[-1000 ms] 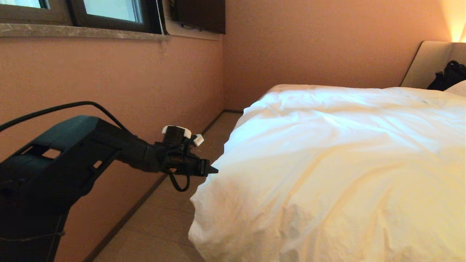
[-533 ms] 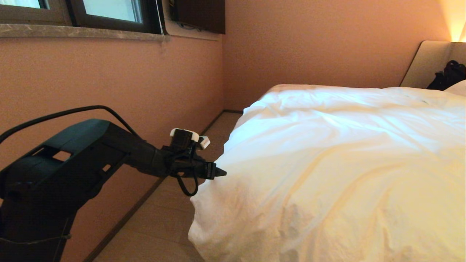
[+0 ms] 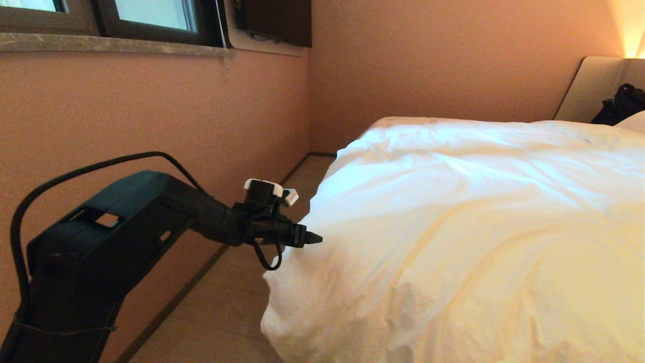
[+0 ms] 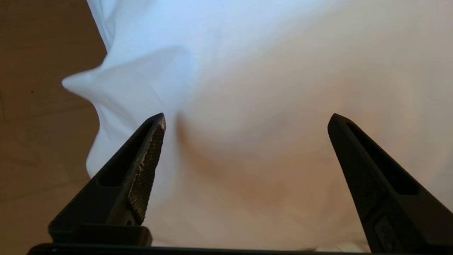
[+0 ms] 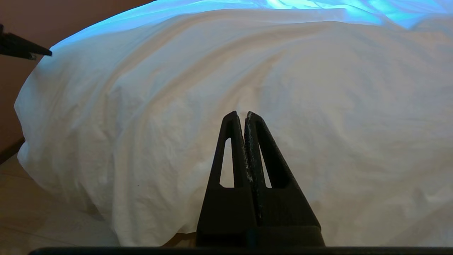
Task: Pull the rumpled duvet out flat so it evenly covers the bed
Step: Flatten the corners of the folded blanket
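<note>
The duvet (image 3: 468, 227) lies puffed and wrinkled over the bed (image 3: 594, 85), its near corner hanging toward the floor (image 3: 221, 302). The left claw (image 3: 312, 238) is at the duvet's side edge, fingers (image 4: 141, 170) spread wide with cloth between them. The right claw (image 5: 244, 115), fingers pressed together, points at the duvet and holds nothing.

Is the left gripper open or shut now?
Open: the left gripper has its two fingers spread wide apart, with the duvet in front of them.

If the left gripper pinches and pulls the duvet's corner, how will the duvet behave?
The duvet is creased and draped, so it is probably floppy: it would stretch locally, not slide whole. It looks puffy, so the open left gripper may catch only the cover.
</note>
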Available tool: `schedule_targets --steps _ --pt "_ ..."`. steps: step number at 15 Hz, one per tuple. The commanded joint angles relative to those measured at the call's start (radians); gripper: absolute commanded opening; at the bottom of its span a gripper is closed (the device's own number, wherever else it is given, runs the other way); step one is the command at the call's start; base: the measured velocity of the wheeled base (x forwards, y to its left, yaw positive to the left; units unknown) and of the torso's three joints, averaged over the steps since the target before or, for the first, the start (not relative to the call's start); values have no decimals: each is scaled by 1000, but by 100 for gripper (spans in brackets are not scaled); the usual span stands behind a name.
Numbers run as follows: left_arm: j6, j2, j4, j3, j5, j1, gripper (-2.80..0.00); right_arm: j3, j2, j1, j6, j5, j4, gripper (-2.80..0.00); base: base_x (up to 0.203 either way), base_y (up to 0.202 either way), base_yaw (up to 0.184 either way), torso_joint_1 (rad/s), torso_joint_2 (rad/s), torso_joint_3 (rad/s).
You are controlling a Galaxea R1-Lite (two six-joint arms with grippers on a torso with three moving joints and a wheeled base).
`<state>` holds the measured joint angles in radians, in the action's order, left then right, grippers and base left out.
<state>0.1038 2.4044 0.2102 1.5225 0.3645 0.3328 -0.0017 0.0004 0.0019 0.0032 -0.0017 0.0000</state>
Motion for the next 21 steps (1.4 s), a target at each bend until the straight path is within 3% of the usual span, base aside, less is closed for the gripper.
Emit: schedule_targets --steps 1,3,14,15,16,21 --pt "-40 72 22 16 2 3 0 0 0 1 0 0 0 -280 0 0 0 0 0 0" --pt "-68 78 32 16 6 3 0 0 0 1 0 0 0 -280 0 0 0 0 0 0" --pt "-88 107 31 39 17 3 0 0 0 0 0 0 0 -280 0 0 0 0 0 0" --pt "-90 105 32 39 17 5 -155 0 0 1 0 0 0 -280 0 0 0 0 0 0" --pt "-98 105 32 39 17 6 -280 0 0 0 0 0 0 -280 0 0 0 0 0 0" --pt "-107 110 34 42 24 5 -280 0 0 0 0 0 0 -280 0 0 0 0 0 0"
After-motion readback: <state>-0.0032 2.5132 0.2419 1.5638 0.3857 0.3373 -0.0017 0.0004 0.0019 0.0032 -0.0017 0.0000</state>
